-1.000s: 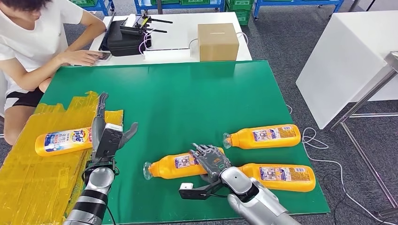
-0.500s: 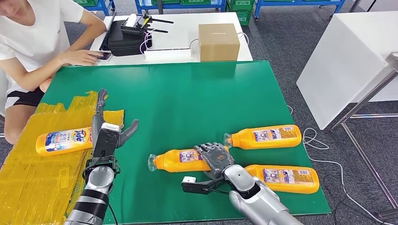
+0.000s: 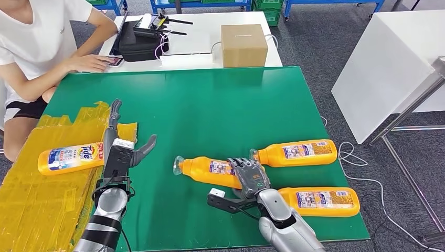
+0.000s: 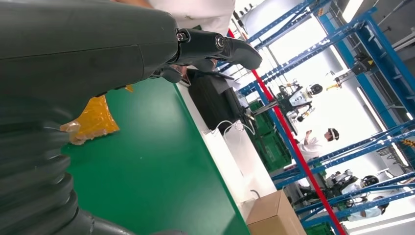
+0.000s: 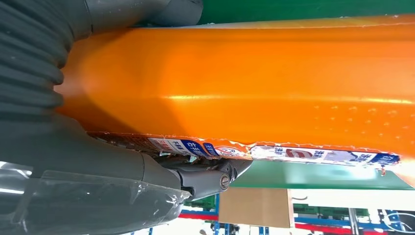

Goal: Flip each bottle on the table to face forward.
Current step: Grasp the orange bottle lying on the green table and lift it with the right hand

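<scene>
The middle orange bottle (image 3: 212, 170) is held on its side just above the green desk (image 3: 210, 110), its cap end pointing away from the right hand (image 3: 252, 177), its long axis slightly slanted. The right hand grips its base end, fingers curled over the body. A second bottle (image 3: 294, 152) lies just beyond this hand, a third bottle (image 3: 320, 201) just beside the wrist. The fourth bottle (image 3: 71, 157), probably label up, lies on yellow sheeting (image 3: 31, 210), beside the left hand (image 3: 118, 149), which is spread and holds nothing.
</scene>
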`<state>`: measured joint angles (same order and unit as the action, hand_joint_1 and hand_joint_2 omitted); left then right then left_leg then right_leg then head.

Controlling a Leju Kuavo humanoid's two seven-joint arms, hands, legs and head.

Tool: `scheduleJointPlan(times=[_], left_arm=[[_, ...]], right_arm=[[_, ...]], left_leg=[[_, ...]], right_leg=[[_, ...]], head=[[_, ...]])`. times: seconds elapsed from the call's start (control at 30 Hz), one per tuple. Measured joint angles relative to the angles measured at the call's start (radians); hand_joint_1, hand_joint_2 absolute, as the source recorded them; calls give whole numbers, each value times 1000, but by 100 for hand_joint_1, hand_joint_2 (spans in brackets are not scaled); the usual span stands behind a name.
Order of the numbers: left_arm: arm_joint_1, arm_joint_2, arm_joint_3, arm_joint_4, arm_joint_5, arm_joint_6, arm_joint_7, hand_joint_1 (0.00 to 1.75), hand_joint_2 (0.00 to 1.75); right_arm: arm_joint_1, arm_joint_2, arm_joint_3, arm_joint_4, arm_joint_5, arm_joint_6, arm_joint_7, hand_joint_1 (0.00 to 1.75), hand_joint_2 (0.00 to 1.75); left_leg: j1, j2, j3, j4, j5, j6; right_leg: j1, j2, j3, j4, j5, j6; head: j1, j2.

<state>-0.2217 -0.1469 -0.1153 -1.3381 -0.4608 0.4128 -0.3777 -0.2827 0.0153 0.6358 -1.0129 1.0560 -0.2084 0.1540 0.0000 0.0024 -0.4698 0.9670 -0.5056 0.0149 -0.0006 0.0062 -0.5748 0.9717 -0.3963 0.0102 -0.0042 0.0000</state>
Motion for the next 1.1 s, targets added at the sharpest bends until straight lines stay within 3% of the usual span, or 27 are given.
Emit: scheduleJointPlan(times=[0.93, 1.0, 1.03, 1.1], left_arm=[[6, 0, -1, -8, 11, -12, 3, 0, 175], [4, 3, -19, -8, 110, -115, 30, 0, 175], [1, 8, -39, -8, 203, -214, 50, 0, 175], [-17, 23, -93, -16, 389, -453, 79, 0, 175]], right_arm=[[11, 2, -9, -14, -12, -5, -10, 175, 175], [32, 22, -40, -40, -118, -46, -104, 175, 175], [53, 40, -77, -69, -225, -76, -202, 175, 175], [102, 79, -200, -144, -561, -121, -467, 175, 175]], left_leg=[[0, 0, 0, 0, 0, 0], [0, 0, 0, 0, 0, 0], [-1, 0, -2, 0, 0, 0], [0, -6, -5, 0, 1, 1]], right_leg=[[0, 0, 0, 0, 0, 0], [0, 0, -2, 0, 0, 0], [0, 0, -3, 0, 0, 0], [0, -6, -4, 0, 0, 0]], head=[[0, 0], [0, 0], [0, 0], [-2, 0]])
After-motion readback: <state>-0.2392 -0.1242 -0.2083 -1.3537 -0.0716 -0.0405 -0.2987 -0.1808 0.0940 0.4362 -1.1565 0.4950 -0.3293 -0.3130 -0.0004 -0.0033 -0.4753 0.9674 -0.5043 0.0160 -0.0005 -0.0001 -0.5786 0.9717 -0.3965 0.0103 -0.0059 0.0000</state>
